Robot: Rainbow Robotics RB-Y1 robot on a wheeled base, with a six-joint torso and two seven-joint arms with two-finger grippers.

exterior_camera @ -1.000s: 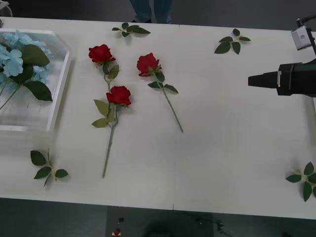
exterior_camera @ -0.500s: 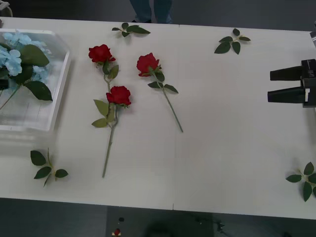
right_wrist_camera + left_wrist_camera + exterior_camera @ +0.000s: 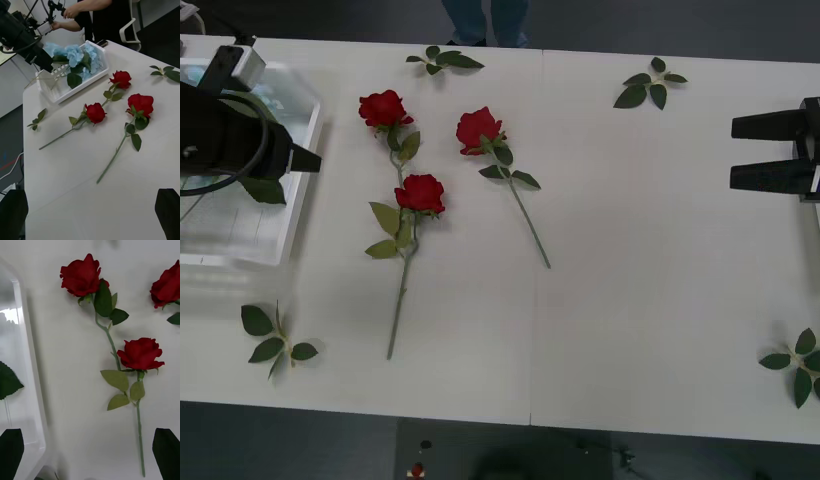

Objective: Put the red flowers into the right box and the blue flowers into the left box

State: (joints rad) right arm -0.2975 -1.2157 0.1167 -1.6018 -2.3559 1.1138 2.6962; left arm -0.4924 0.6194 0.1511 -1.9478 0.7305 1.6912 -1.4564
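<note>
Red flowers: three roses lie flat on the white worktop, left of its middle, all outside any box
Far-left rose: bloom toward the far edge, stem running straight back toward the robot; its long axis goes far to near
Middle rose: bloom lies right against the far-left rose's stem, its own stem following the same far-to-near line and ending nearest the robot
Right rose: bloom at the far end, stem slanting toward the robot and to the right, apart from the other two
Blue flowers: pale blue heads with big green leaves lie inside the left box, heaped toward its far end, thin stems trailing to the near end
Left box: translucent white tray at the worktop's left edge, just beside the far-left rose
Left gripper: over the left box's right rim, tip pointing right toward the roses; the wrist camera shows its black fingers spread wide, holding nothing and touching nothing
Right gripper: at the right edge, well apart from the roses, pointing left; its two fingers stand parted and empty
Leaf sprigs: loose green ones scattered near the worktop's edges
</note>
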